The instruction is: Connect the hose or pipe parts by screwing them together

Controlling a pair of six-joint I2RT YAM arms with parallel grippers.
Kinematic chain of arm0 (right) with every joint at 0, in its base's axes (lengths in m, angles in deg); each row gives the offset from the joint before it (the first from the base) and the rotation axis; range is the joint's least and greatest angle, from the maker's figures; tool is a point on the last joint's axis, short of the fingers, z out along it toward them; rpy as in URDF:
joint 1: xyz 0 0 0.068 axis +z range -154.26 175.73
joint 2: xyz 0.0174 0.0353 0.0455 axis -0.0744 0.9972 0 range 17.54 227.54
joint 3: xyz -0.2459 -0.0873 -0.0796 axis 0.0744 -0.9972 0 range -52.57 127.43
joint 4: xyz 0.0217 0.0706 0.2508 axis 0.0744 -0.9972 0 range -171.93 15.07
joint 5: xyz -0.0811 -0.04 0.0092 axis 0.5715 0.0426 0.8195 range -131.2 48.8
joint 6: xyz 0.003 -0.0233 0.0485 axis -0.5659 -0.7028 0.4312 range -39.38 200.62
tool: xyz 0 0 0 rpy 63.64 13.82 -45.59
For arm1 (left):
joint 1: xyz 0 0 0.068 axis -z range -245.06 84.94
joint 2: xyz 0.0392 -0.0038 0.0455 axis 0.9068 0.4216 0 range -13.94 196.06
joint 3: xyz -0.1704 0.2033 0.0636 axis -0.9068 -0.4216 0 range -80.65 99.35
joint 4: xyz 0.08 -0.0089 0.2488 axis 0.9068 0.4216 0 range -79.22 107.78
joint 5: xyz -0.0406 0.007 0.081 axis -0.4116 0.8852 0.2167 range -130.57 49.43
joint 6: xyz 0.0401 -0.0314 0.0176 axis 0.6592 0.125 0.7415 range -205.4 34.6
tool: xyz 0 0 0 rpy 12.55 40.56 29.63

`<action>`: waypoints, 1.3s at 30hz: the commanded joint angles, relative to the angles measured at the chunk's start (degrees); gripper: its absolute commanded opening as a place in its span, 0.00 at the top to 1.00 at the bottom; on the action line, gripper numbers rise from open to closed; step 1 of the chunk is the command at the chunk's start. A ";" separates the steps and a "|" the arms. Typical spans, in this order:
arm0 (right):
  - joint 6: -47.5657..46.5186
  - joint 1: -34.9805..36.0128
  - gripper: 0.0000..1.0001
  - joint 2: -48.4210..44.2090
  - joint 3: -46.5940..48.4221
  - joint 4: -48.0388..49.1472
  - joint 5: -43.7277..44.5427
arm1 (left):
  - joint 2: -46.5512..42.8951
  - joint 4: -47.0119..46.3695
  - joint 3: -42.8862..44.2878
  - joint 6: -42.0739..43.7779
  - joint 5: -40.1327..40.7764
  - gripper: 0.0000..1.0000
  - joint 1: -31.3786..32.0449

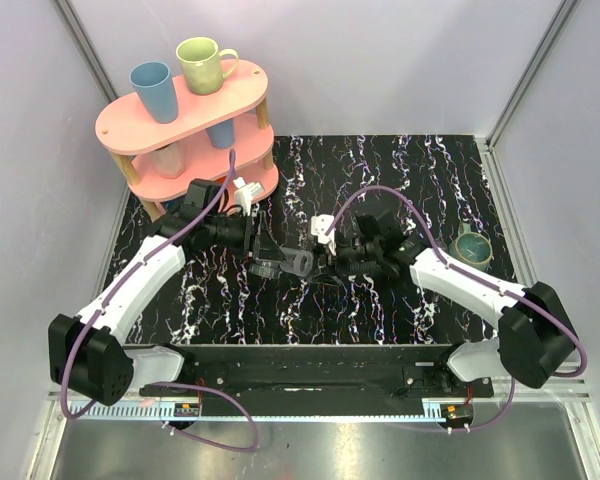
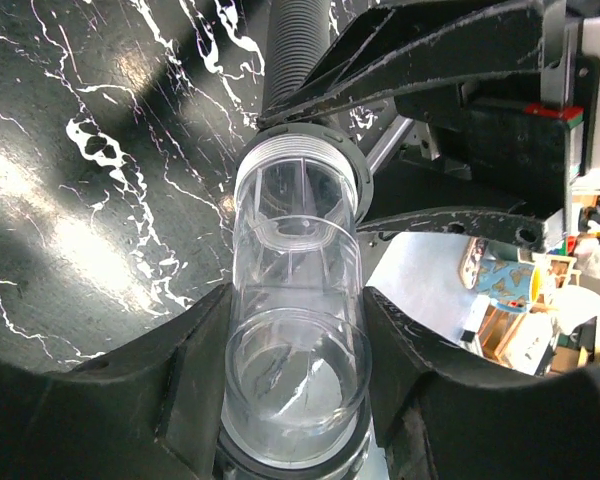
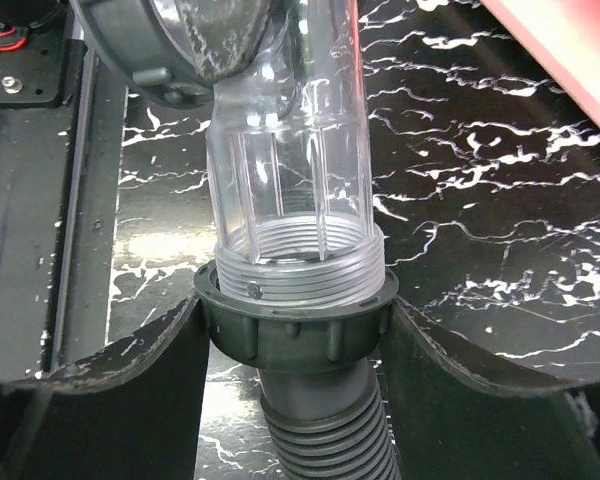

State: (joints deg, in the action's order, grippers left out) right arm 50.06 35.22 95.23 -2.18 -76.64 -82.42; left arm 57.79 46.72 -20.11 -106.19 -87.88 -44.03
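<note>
Top external view: arms angled inward; left claw (image 1: 268,264) clamps translucent tubular fitting (image 2: 298,250), right claw (image 1: 330,260) clamps ribbed collar (image 3: 295,335) of black ribbed hose (image 3: 325,440).

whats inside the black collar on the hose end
The threaded end of the clear fitting sits in the black collar; how deep is hidden by the collar wall.

The clear tubular fitting (image 3: 290,180) — threaded at one end — sits end-on in the dark collar (image 3: 295,335) of the black ribbed hose (image 3: 325,440), threads partly showing.
</note>
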 commanded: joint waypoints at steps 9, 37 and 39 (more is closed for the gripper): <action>3.85 -1.34 0.79 4.58 15.26 2.07 -21.62 | -3.42 -22.91 -11.03 4.72 -9.55 1.00 2.78; 5.79 0.58 0.69 5.10 -2.93 16.75 -1.43 | -7.92 1.59 -0.50 -0.65 17.85 1.00 -5.13; 3.51 2.51 0.69 7.28 -1.79 13.34 3.05 | -7.39 2.11 -0.50 -1.70 21.62 1.00 -5.48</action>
State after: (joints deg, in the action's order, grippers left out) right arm 57.51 34.32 99.88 -5.46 -64.27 -87.09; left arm 50.97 46.22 -23.55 -105.52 -76.32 -48.68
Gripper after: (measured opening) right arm 0.655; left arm 0.539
